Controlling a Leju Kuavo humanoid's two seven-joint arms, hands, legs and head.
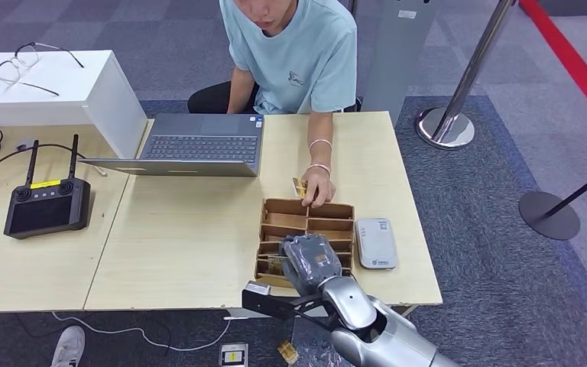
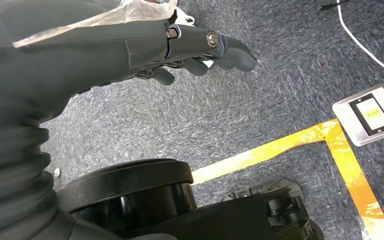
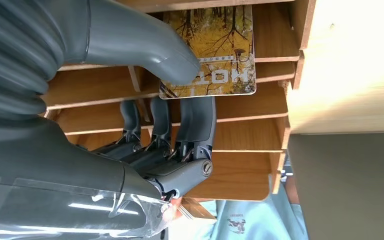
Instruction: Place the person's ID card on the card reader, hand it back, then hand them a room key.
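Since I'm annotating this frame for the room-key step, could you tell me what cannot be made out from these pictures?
- Head view: the right hand covers the near slots of the wooden card rack, hiding part of the room key card.
- Right wrist view: the thumb overlaps the card's print, leaving its lettering partial.
- Head view: the person's hand covers part of another card; its face is too small to read.

The room key (image 3: 215, 55) pinched in my right hand (image 3: 145, 110), over the wooden organizer (image 3: 260, 135), bears big white letters, upside down here, that read "HOT" before my thumb covers the rest. The smaller line beside them is too blurred for me to read.
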